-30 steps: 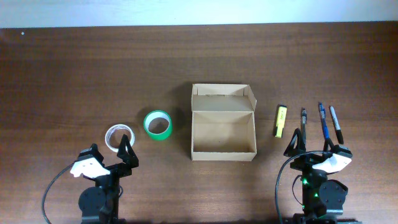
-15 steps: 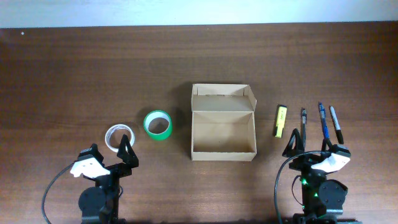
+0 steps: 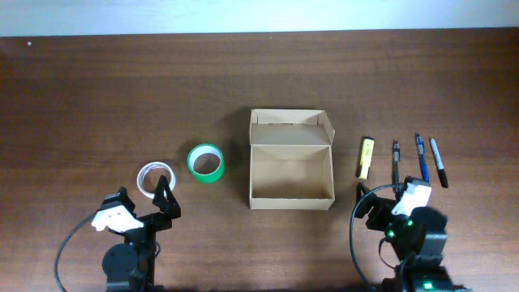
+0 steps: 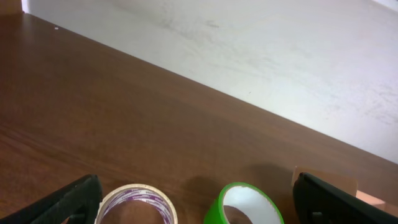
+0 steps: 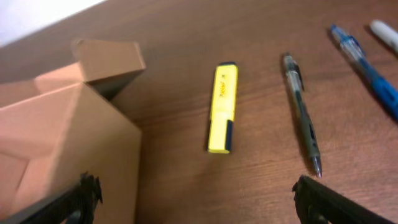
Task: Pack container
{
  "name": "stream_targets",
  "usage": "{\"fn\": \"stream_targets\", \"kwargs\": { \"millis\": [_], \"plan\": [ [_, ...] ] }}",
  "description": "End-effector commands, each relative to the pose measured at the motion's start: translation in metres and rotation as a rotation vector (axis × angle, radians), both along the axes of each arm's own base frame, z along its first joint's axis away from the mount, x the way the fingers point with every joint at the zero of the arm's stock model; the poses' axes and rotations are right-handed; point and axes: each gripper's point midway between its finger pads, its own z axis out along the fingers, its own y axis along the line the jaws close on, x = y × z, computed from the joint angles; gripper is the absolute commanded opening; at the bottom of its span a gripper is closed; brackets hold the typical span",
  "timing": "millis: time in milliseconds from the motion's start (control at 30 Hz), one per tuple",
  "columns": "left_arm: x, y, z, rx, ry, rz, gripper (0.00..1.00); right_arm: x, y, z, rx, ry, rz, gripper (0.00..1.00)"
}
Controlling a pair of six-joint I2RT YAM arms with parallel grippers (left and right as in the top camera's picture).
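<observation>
We find the container (image 3: 291, 166) at the middle of the bench (image 3: 97, 89): one tan cardboard box, its hinged lid folded back on the far side so that we look straight into it. To its left lie two tape rolls, flat and apart from each other. A green roll (image 3: 206, 162) lies near the box and a clear roll (image 3: 154, 178) further out, whose core carries purple print too small for us to read.

To the box's right we count four writing tools in a row, none touching: one yellow highlighter (image 3: 366, 156) with dark lettering we cannot make out, then a grey pen (image 3: 396, 161), a blue pen (image 3: 421, 156) and a dark marker (image 3: 438, 161).

The left end effector (image 4: 198, 183) hangs on the near side of the two rolls, fingers spread wide, grasping nothing. The right end effector (image 5: 196, 186) is likewise released — it hovers on the near side of the box corner and the pens.
</observation>
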Motion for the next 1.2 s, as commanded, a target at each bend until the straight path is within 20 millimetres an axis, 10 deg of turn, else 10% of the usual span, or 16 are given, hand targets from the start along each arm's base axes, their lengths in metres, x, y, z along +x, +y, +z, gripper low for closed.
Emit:
{"fn": "stream_targets", "kwargs": {
  "millis": [0,300,567,933,1167],
  "plan": [
    [0.0,0.001,-0.005,0.02,0.003,0.004,0.99,0.012,0.01,0.077,-0.043,-0.106,0.101,0.99],
    [0.0,0.001,-0.005,0.02,0.003,0.004,0.99,0.001,0.037,0.225,-0.041,-0.225,0.268,0.99],
    [0.0,0.001,-0.004,0.02,0.001,0.005,0.99,-0.021,0.058,0.295,-0.041,-0.217,0.408,0.99],
    [-0.009,-0.058,0.027,-0.027,-0.032,-0.337,0.99,-0.047,0.055,0.286,-0.09,0.073,0.469,0.99],
    [-0.034,-0.051,0.145,0.224,-0.04,-0.319,0.99,-0.047,0.063,0.257,0.007,0.26,0.517,0.99]
  ]
}}
